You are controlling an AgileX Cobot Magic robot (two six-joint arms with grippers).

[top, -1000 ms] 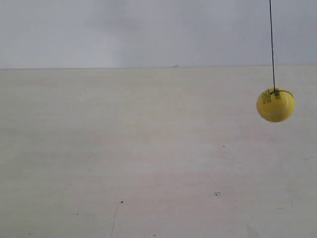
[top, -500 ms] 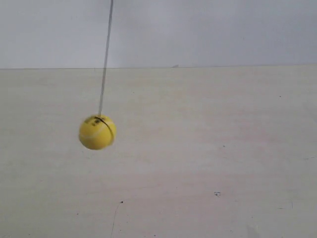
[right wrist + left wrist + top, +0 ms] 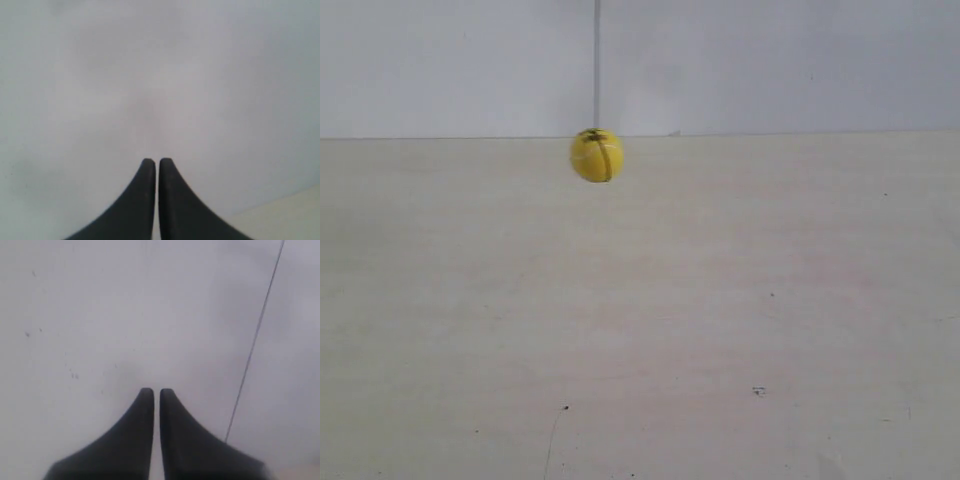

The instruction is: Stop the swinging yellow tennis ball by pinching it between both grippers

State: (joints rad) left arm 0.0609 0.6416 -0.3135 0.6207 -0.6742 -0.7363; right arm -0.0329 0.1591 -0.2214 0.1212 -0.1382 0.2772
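The yellow tennis ball [image 3: 596, 155] hangs in the air on a thin dark string [image 3: 597, 60], in front of the line where the pale table meets the wall, left of centre in the exterior view. Neither arm appears in that view. In the left wrist view my left gripper [image 3: 152, 392] is shut with nothing between its black wedge jaws, and only the string [image 3: 255, 340] crosses beside it. My right gripper [image 3: 152, 162] is also shut and empty, facing a plain pale surface. The ball is out of both wrist views.
A pale wooden table [image 3: 720, 320] fills the lower exterior view, with a few small dark specks [image 3: 758, 391] and a thin scratch [image 3: 554, 440]. A grey-white wall [image 3: 770, 60] stands behind it.
The ball swung from the far right to the lower left, then rose to the upper left of centre, looking smaller and farther away. No arm entered the exterior view.
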